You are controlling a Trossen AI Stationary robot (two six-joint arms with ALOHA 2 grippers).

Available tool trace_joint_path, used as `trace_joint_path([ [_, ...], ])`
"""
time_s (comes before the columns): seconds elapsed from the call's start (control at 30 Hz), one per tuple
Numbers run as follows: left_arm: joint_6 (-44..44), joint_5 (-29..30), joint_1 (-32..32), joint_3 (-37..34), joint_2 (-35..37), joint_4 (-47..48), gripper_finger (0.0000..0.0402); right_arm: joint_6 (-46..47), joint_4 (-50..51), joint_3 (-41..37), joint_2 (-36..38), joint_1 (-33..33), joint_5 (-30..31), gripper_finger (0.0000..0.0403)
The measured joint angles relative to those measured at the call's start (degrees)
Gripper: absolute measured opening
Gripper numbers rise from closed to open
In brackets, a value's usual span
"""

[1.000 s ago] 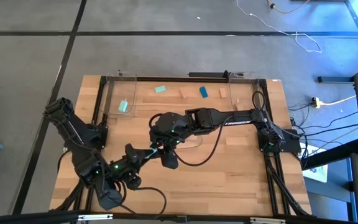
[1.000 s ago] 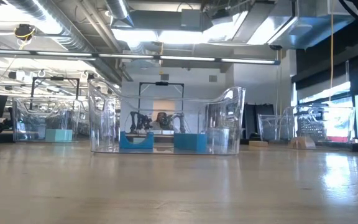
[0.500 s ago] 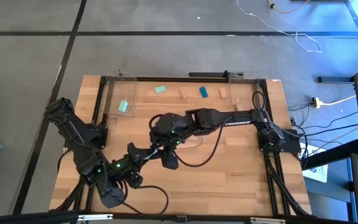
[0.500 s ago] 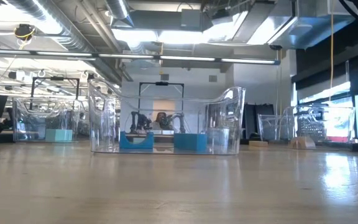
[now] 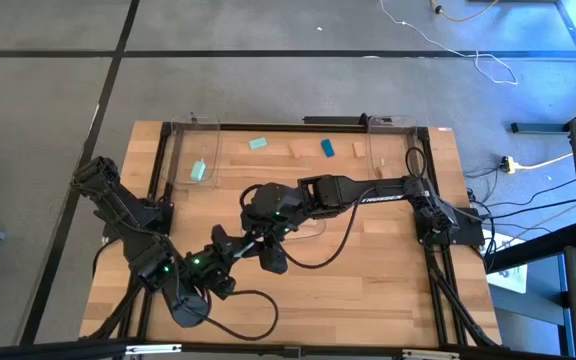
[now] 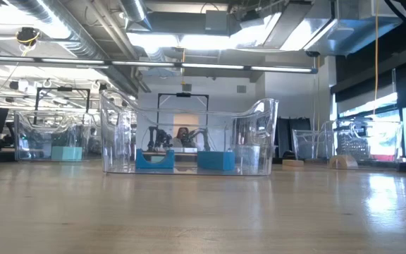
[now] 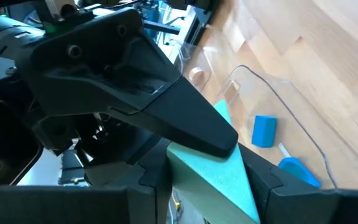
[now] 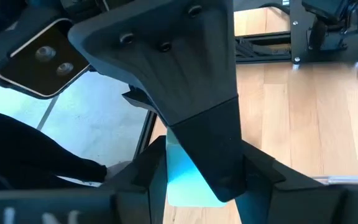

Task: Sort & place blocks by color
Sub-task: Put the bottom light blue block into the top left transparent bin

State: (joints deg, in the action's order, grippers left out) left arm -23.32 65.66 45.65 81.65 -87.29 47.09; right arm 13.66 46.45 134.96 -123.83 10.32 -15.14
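Left tool [image 5: 236,252]: closed on a pale mint-teal rectangular block [image 7: 213,171], which sits clamped between my two dark fingers; held high over the middle of the light wood worktop [image 5: 388,290].

Right tool [image 5: 258,238]: just beside my left tool, nearly tip to tip with it. A pale teal face [image 8: 182,177] shows between its fingers, but I cannot tell whether they press on it or merely straddle it.

Why held so: my judgement is a handover, or a shared grip, on the one mint block where the two tools meet; which tool bears the load I cannot say.

Blue blocks: two bright blue blocks [image 7: 265,130] lie beyond my left tool's fingertips, inside a clear plastic tray [image 7: 303,121]. The low camera shows the same two side by side on the tray floor [image 6: 215,161], apart from each other.

Far tray: a second clear tray [image 5: 180,160] stands well past both tools at the worktop's far edge, with a mint block [image 5: 198,170] inside it.

Loose blocks: beyond the tools near that far edge, another mint block [image 5: 258,143], a light tan wooden block [image 5: 294,153], a blue block [image 5: 327,148] and a second tan block [image 5: 357,149], all well apart from my tools.

Progress: blue looks partly gathered; mint and tan not yet sorted.
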Motion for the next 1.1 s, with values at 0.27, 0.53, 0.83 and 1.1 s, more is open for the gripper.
trace_joint_path([
  [0.27,0.76,-3.35,-0.07,-0.02,-0.07,0.08,0.0114,1.37,2.55,0.07,0.07,-0.30,-0.48,0.0177],
  [0.53,6.42,-5.89,0.23,-0.07,1.18,3.36,0.0114,0.09,7.48,0.07,0.17,-0.73,-5.27,0.0182],
  [0.83,22.89,-9.29,0.16,-0.07,7.89,14.67,0.0114,-3.69,23.21,0.04,3.93,-0.69,8.96,0.0184],
  [1.1,42.14,-13.03,-7.82,-0.04,13.64,29.46,0.0114,-3.66,31.00,0.04,7.50,-0.80,28.29,0.0184],
])
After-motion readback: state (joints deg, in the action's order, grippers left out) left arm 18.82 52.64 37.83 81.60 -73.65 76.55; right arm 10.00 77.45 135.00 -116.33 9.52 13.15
